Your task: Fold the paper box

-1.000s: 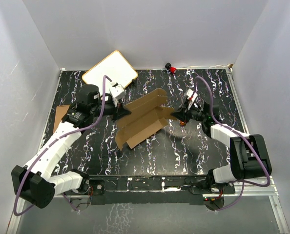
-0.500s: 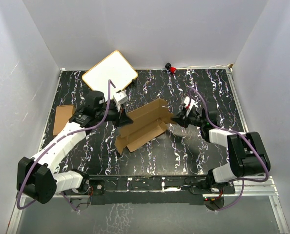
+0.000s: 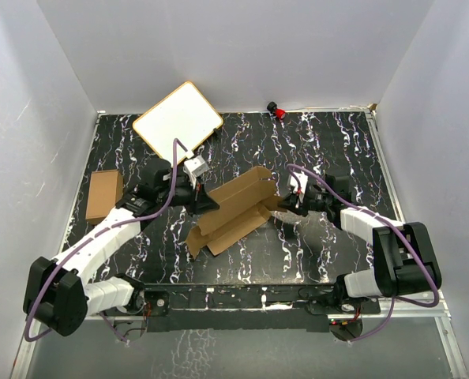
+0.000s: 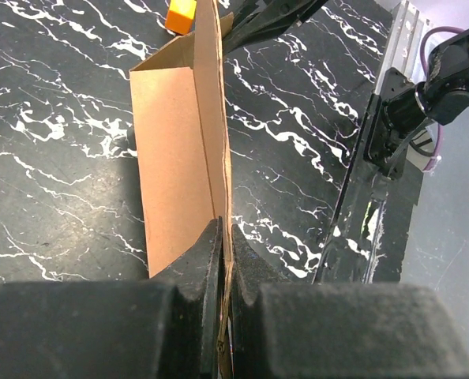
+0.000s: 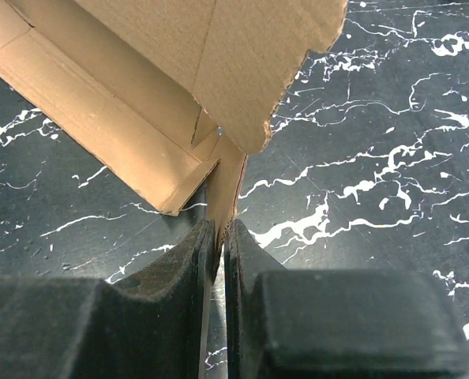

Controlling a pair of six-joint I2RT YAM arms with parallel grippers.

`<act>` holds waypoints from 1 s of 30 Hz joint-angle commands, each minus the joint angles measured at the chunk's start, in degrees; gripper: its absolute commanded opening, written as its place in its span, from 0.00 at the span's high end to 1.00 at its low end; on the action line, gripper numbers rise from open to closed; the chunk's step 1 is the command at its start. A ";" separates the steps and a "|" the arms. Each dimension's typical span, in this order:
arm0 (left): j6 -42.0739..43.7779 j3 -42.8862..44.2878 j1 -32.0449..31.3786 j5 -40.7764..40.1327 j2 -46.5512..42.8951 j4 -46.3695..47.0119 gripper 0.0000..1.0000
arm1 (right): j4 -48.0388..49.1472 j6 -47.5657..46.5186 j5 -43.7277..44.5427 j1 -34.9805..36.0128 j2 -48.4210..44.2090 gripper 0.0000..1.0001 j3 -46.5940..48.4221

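The paper box (image 3: 236, 207) is a plain brown die-cut cardboard piece, partly folded into a trough, held slanting over the middle of the black marbled table (image 3: 329, 150). My left gripper (image 3: 209, 202) is shut on its left edge; in the left wrist view the cardboard wall (image 4: 171, 142) runs straight out from between the fingertips (image 4: 225, 230). My right gripper (image 3: 285, 204) is at the right end, and a narrow tab of the box (image 5: 228, 178) sits between its nearly closed fingers (image 5: 221, 227). A broad flap (image 5: 211, 47) hangs above that tab.
A small brown oblong carton (image 3: 104, 195) lies at the table's left edge. A white board with a tan rim (image 3: 178, 120) leans at the back left. A small red object (image 3: 277, 110) sits by the back wall. Grey walls enclose the table on three sides.
Both grippers have drawn toward the near edge, carrying the box with them. The left arm has swung off the small carton, which now shows in full.
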 commanded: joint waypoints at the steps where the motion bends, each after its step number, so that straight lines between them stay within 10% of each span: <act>1: -1.71 -1.16 -1.52 -0.17 -2.70 2.40 1.00 | -2.16 -4.94 -3.41 0.70 -1.93 0.85 1.98; 30: -6.19 -6.91 -5.46 -6.95 -6.26 10.75 1.00 | -6.83 -10.49 1.34 3.43 -3.78 0.85 0.49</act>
